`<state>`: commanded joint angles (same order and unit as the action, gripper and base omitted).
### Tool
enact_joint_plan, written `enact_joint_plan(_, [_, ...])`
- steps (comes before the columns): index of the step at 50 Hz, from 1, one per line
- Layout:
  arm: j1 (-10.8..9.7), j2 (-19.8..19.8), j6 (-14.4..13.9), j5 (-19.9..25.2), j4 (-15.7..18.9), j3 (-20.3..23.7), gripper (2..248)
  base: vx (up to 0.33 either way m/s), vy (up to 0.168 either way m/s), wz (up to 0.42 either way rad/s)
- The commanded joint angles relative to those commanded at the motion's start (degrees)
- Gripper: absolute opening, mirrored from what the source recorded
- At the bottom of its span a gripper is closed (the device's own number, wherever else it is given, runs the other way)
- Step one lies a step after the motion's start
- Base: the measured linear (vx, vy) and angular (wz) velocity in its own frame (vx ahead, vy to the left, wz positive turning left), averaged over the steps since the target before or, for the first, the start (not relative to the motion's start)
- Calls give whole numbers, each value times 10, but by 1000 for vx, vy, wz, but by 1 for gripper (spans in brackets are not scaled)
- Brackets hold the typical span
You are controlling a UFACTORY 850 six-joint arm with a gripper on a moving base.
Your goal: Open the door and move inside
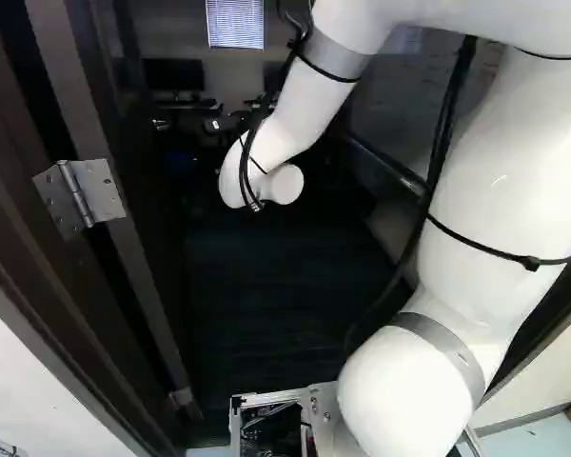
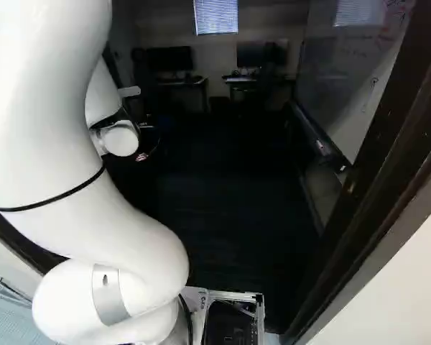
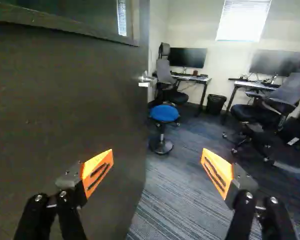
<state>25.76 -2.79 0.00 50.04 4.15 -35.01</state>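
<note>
"Door [image 3: 65, 110], where is it?"

"On my left, swung inward, with its handle [image 3: 145, 79] at the far edge. My gripper [image 3: 157, 161] is spread wide, nothing in it."

"So how would you go in?"

"I'd drive forward slowly, arm [image 1: 504, 181] clear of both sides, watching the right door frame [image 2: 395, 165]. Farther in, I'd avoid the blue stool [image 3: 164, 113]."

Striped blue-grey carpet [image 3: 170, 190] carries a blue-topped stool [image 3: 164, 113], a black bin [image 3: 216, 105] between two desks, and two office chairs, a farther chair [image 3: 166, 75] and a nearer chair [image 3: 277, 102]. The farther desk [image 3: 192, 78] bears a dark monitor [image 3: 188, 57]; the nearer desk [image 3: 255, 84] bears another monitor [image 3: 276, 62] and loose cables [image 3: 262, 79].
</note>
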Motion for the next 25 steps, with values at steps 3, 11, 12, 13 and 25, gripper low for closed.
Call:
enact_joint_plan(3, [-5,4,0,0,0,4,247,0,0,0])
enact_joint_plan(11, [-18,15,0,0,0,15,247,0,0,0])
enact_joint_plan(12, [-20,16,0,0,0,16,247,0,0,0])
enact_joint_plan(13, [-22,18,0,0,0,18,247,0,0,0])
enact_joint_plan(25, [-41,32,0,0,0,33,247,0,0,0])
